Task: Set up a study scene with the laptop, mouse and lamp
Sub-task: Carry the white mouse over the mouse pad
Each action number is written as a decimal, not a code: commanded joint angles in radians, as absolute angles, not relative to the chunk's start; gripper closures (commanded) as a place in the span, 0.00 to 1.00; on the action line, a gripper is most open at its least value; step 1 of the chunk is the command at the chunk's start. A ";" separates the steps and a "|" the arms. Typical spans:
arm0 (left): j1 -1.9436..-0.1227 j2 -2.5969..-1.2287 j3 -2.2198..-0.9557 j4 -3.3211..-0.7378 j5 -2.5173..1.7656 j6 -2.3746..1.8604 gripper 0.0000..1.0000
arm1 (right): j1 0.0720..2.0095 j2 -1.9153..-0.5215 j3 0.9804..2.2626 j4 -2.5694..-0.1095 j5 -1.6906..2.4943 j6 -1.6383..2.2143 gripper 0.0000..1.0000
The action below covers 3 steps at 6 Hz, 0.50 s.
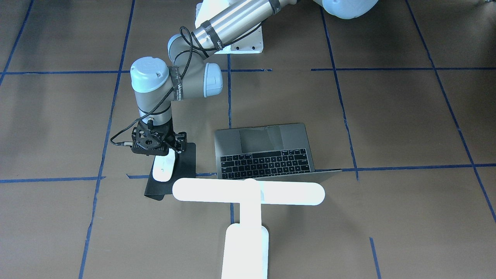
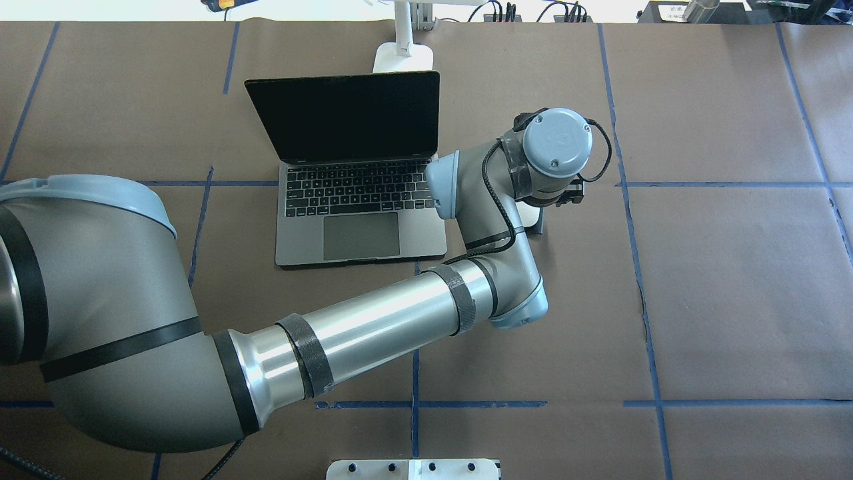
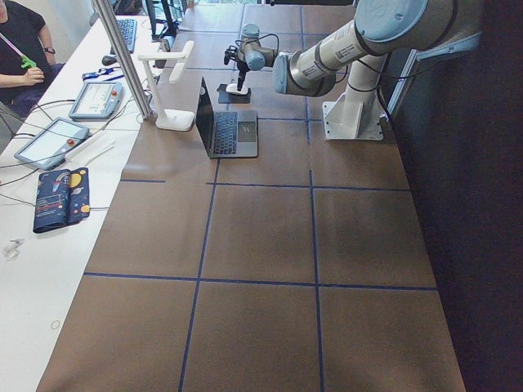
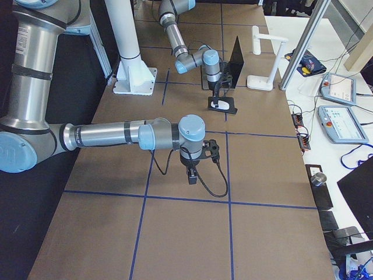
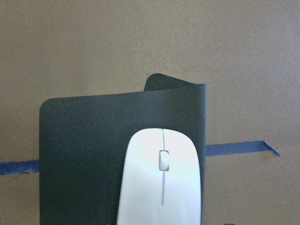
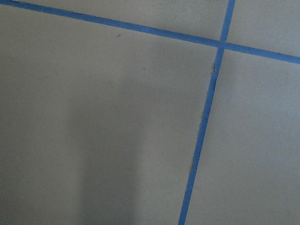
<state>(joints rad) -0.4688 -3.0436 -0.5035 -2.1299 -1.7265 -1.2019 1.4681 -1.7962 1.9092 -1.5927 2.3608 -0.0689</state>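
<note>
The laptop (image 1: pixel 263 151) stands open on the brown table, its keyboard towards the robot; it also shows in the overhead view (image 2: pixel 360 200). The white mouse (image 1: pixel 162 169) lies on a black mat (image 1: pixel 186 162) beside it, and is seen close in the left wrist view (image 5: pixel 161 183). My left gripper (image 1: pixel 167 153) points down over the mouse's robot-side end. Its fingers are opening, so it does not grip. The white lamp (image 1: pixel 248 192) stands behind the laptop's screen. My right gripper (image 4: pixel 192 177) hangs over bare table far from them; I cannot tell its state.
The mat's far corner (image 5: pixel 173 82) curls up. A white bolted pedestal (image 1: pixel 248 42) stands on the robot's side. A side bench holds teach pendants (image 3: pixel 49 140), and a person (image 3: pixel 20 41) sits there. Blue tape lines (image 6: pixel 201 136) cross the table.
</note>
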 commanded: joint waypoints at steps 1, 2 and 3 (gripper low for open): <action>-0.474 -3.045 -0.555 -2.126 -1.762 -1.195 0.00 | 1.468 -1.793 1.908 -1.592 2.359 -0.068 0.00; -0.495 -3.039 -0.581 -2.090 -1.834 -1.195 0.00 | 1.468 -1.793 1.908 -1.592 2.359 -0.066 0.00; -0.514 -2.987 -0.692 -2.010 -1.876 -1.190 0.00 | 1.468 -1.790 1.907 -1.592 2.358 -0.067 0.00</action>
<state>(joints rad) -0.4962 -3.0237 -0.6085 -2.0720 -1.8306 -1.1938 1.4680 -1.7922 1.9076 -1.5923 2.3589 -0.0669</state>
